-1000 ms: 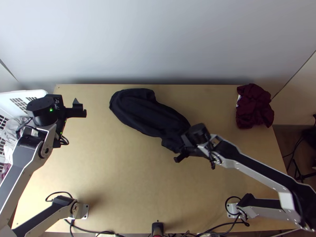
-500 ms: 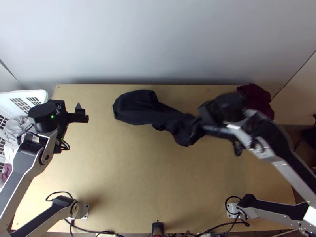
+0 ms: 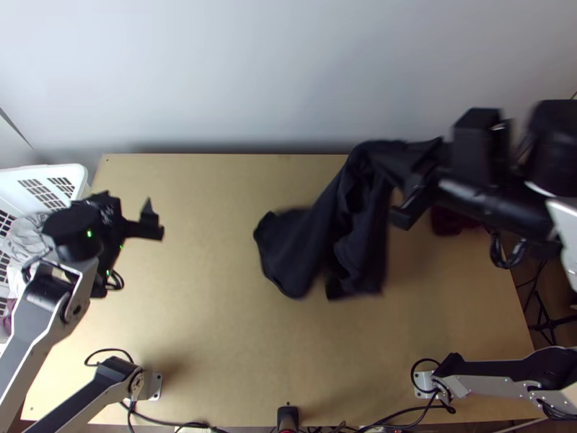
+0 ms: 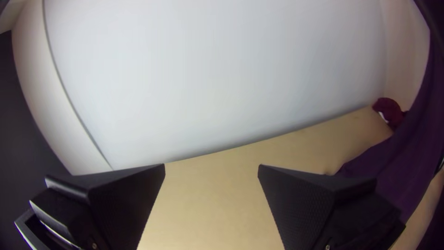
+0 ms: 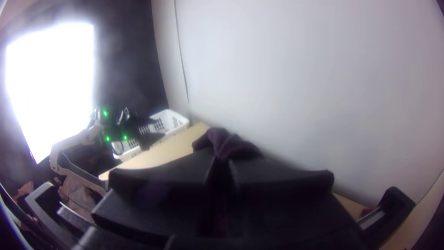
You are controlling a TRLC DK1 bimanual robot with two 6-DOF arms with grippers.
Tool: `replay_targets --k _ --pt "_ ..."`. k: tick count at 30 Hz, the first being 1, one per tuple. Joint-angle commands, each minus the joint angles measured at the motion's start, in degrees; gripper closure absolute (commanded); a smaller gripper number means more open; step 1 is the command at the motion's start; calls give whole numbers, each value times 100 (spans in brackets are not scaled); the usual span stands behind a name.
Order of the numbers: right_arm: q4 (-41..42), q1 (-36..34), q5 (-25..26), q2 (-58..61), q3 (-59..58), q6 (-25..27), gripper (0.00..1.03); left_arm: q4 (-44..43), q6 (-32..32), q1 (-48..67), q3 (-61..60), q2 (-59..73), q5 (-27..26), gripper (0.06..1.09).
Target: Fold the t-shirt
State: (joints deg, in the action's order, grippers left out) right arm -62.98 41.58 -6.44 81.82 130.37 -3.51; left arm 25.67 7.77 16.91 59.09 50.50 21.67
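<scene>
Below the right claw (image 3: pixel 418 178), which grips one end, the dark t-shirt (image 3: pixel 324 224) hangs, its long axis slanting leftward and nearer. A wide stretch of counter (image 3: pixel 216 289) separates its loose left edge from the open left claw (image 3: pixel 152 219).

The left arm (image 3: pixel 43 310) and right arm (image 3: pixel 490 390) combine slim silver-grey links with black panels and joints. Pale metal base plates (image 3: pixel 153 387), pierced by small holes, sit near the near corners of the table (image 3: pixel 216 303), beside looping black cables (image 3: pixel 108 351). Green lights (image 3: pixel 90 234) dot the left arm's rounded black wrist housing (image 3: pixel 71 234). The left gripper (image 3: pixel 154 219) has broad, wedge-shaped black fingers (image 4: pixel 296 208) with finely textured faces and small screws (image 4: pixel 327 247).
</scene>
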Motion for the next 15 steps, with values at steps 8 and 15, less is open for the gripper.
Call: replay_targets --k 8,15 --pt "453 -27 160 -123 -187 -431 99 439 199 2792 -961 -418 -989 11" --pt "436 -36 160 -149 -574 -827 99 -651 805 3864 -1611 -31 -1104 11"
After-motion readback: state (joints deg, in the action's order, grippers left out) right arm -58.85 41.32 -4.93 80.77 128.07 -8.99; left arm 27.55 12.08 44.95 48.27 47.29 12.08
